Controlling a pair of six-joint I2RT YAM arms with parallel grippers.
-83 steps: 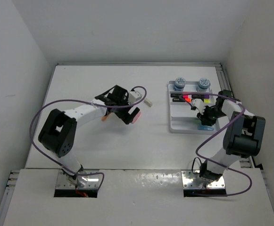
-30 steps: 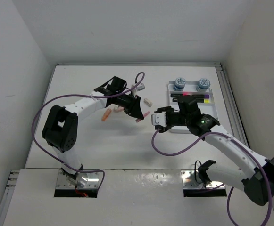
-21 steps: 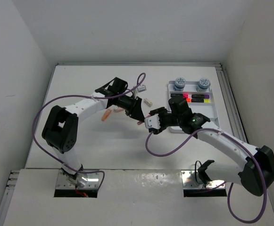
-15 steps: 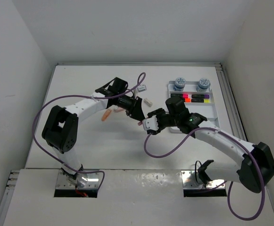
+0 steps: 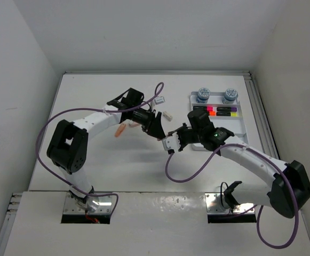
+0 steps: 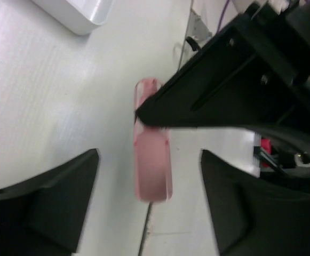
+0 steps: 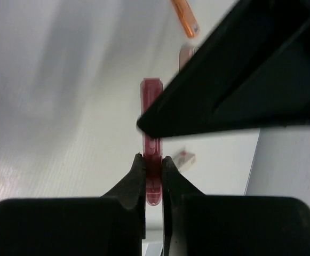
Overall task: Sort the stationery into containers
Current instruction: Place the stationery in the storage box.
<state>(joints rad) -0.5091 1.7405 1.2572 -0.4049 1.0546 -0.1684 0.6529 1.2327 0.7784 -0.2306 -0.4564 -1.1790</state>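
Note:
Above the table's middle, the two grippers meet over a pink stub (image 6: 152, 170). My right gripper (image 7: 152, 157) is shut on the pink stub (image 7: 152, 96), pinching its lower end. Around the stub my left gripper (image 6: 149, 160) stands open, both fingers clear of its sides. From above, the left gripper (image 5: 157, 129) and right gripper (image 5: 169, 140) nearly touch. The white tray (image 5: 235, 130) lies to the right, holding black markers (image 5: 216, 111) and two round blue-white pots (image 5: 203, 95).
An orange stub (image 5: 120, 130) lies on the table left of the grippers, also seen as the orange stub (image 7: 185, 17) in the right wrist view. A small beige block (image 5: 168, 114) sits just behind the meeting point. Walls close the table at the back and sides.
My right arm has swung left from the tray to the left gripper and shut on the pink stub. The left gripper, shut on that stub before, has opened.

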